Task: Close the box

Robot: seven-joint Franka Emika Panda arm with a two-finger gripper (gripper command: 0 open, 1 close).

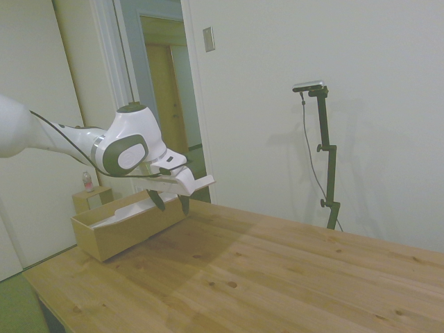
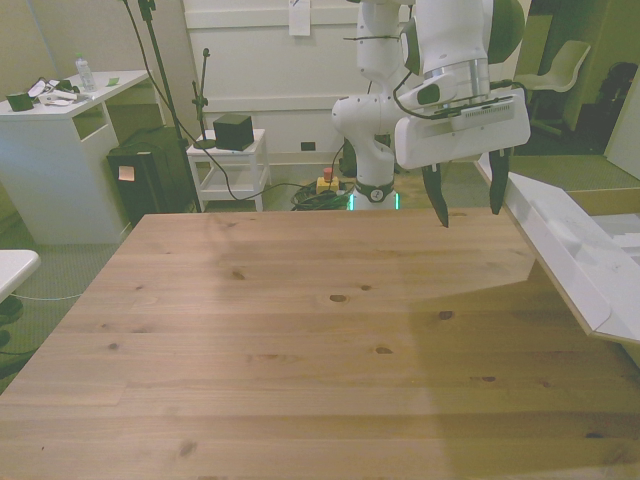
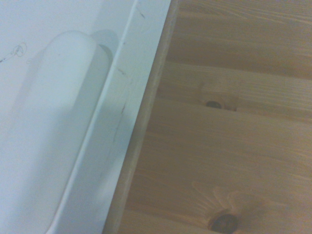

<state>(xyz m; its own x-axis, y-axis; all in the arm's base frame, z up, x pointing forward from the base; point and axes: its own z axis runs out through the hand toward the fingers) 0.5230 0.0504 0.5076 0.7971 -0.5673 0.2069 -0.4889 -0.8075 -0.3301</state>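
The box (image 1: pixel 125 232) is a long, shallow tan cardboard one at the table's left end in the side view, open, with a white inner face. Its long lid flap (image 2: pixel 560 240) lies tilted outward at the front view's right edge. In the wrist view the white flap (image 3: pixel 58 126) and its tan edge fill one side, with bare table beside them. My gripper (image 1: pixel 171 202) is open and holds nothing. It hangs just above the box's end, and in the front view the gripper (image 2: pixel 466 198) has one finger close to the flap's far corner.
A small wooden stand (image 1: pixel 87 200) with a little bottle (image 1: pixel 87 181) is behind the box. The wooden table (image 2: pixel 300 330) stretches toward the front view's left. Beyond it stand a white desk (image 2: pixel 60 125), a white cart (image 2: pixel 230 160) and a chair (image 2: pixel 565 70).
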